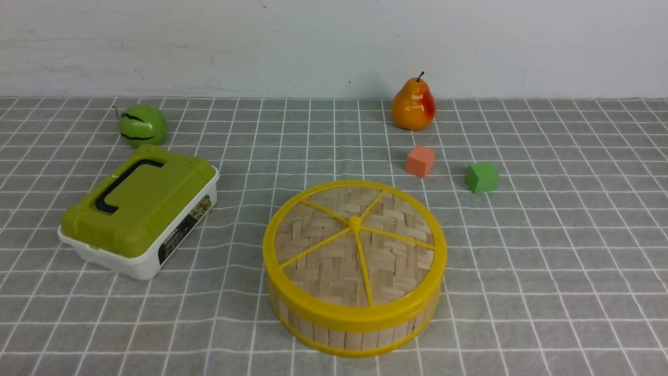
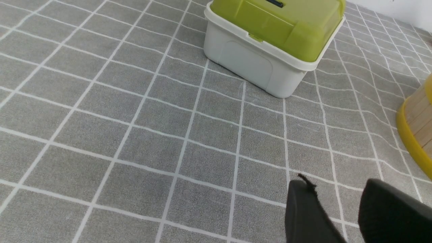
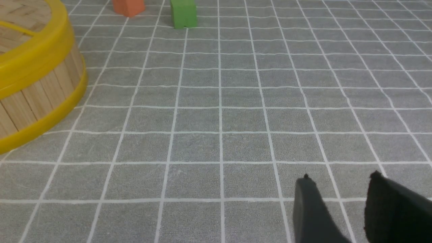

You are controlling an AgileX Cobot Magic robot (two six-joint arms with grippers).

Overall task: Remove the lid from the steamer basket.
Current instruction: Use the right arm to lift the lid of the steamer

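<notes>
The steamer basket [image 1: 355, 326] of pale slats with yellow rims stands at the table's front middle. The lid [image 1: 334, 261], woven bamboo with a yellow rim, spokes and centre knob, sits flat on it. Neither arm shows in the front view. My left gripper [image 2: 337, 187] is open and empty over the cloth, with the basket's side [image 2: 416, 118] off to one side. My right gripper [image 3: 339, 180] is open and empty over the cloth, apart from the basket [image 3: 40, 91] and its lid [image 3: 23, 20].
A white box with an olive-green lid [image 1: 138, 206] lies at the left, also in the left wrist view [image 2: 270, 44]. A green watermelon [image 1: 142, 124], a pear [image 1: 413, 104], an orange cube [image 1: 420, 161] and a green cube [image 1: 481, 177] stand further back on the grey checked cloth [image 1: 548, 261].
</notes>
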